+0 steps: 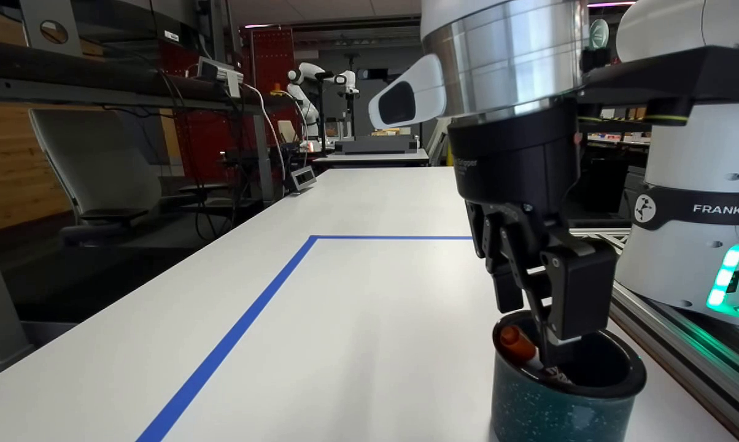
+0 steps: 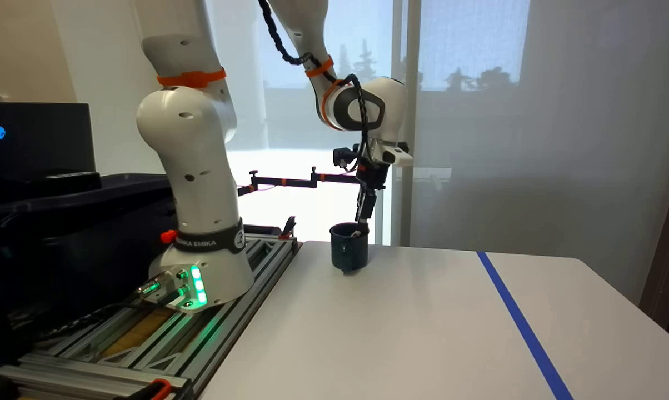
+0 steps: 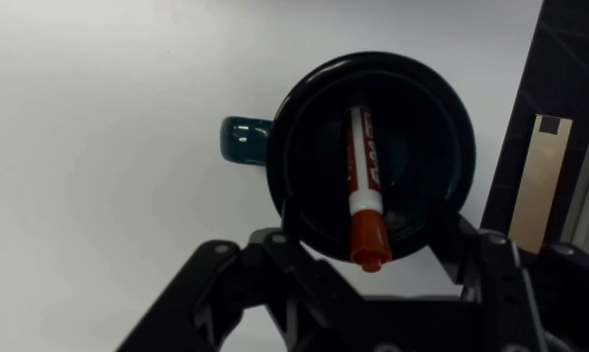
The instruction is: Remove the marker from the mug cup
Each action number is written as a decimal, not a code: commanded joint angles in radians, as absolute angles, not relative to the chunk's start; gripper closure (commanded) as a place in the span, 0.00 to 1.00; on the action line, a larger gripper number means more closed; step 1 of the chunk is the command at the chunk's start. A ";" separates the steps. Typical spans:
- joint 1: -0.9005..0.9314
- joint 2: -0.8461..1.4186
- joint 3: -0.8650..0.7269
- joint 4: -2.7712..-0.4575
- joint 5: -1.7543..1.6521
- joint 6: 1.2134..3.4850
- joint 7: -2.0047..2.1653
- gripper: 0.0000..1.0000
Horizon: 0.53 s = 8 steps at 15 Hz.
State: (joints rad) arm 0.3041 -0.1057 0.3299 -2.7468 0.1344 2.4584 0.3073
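Cannot see the whole mug cup (image 1: 560,405) in an exterior view, cut below; cannot distinguish deep end of marker (image 3: 364,183).

The marker (image 3: 365,181) lies tilted in the mug (image 1: 563,414), one end by the rim. The fingers (image 1: 581,288) are at the mouth of the mug, one on each side of the marker. The mug stands on the bench (image 1: 375,368), near the edge towards the base (image 1: 682,264). In an exterior view, the base is behind the mug, to the right, and the tape (image 1: 239,328) is to the left. In an exterior view, the window (image 2: 451,39) is behind the mug, the base is to the left and the tape to the right.
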 commanded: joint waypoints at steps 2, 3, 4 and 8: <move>0.318 -0.122 0.327 -2.746 0.175 2.447 0.284 0.43; 0.317 -0.121 0.325 -2.746 0.180 2.450 0.278 0.46; 0.316 -0.120 0.323 -2.746 0.183 2.453 0.272 0.45; 0.313 -0.111 0.317 -2.746 0.198 2.467 0.250 0.38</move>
